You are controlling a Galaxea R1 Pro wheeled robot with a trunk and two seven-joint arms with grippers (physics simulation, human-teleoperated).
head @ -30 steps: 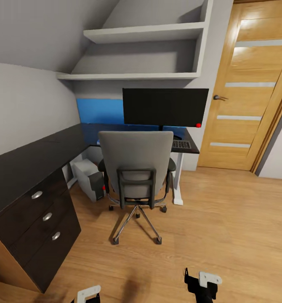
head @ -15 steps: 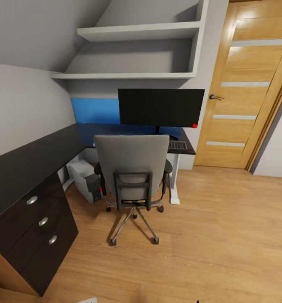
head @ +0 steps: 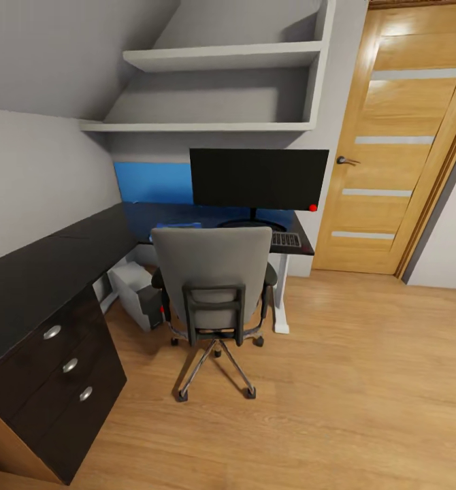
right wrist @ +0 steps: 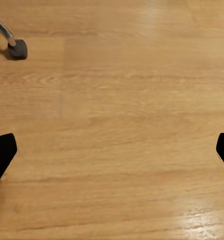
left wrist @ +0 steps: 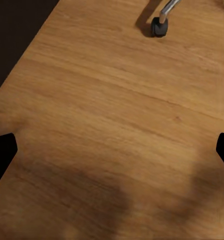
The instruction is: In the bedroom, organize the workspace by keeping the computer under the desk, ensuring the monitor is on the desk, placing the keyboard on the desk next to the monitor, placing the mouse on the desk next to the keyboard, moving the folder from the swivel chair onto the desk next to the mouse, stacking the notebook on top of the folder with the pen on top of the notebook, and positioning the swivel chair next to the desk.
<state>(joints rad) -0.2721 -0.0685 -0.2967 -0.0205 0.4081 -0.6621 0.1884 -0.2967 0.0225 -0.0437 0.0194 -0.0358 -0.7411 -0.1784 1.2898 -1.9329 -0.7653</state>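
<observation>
Both hands, the left hand (left wrist: 112,150) and right hand (right wrist: 112,150), are spread wide and empty over the wooden floor (head: 364,381), so rolling ahead could bump the grey swivel chair (head: 214,286) into the black counter (head: 44,272).

Nothing readable anywhere here, no text, labels, brands or numbers. The monitor (head: 258,178) screen is plain black, just one red dot.
</observation>
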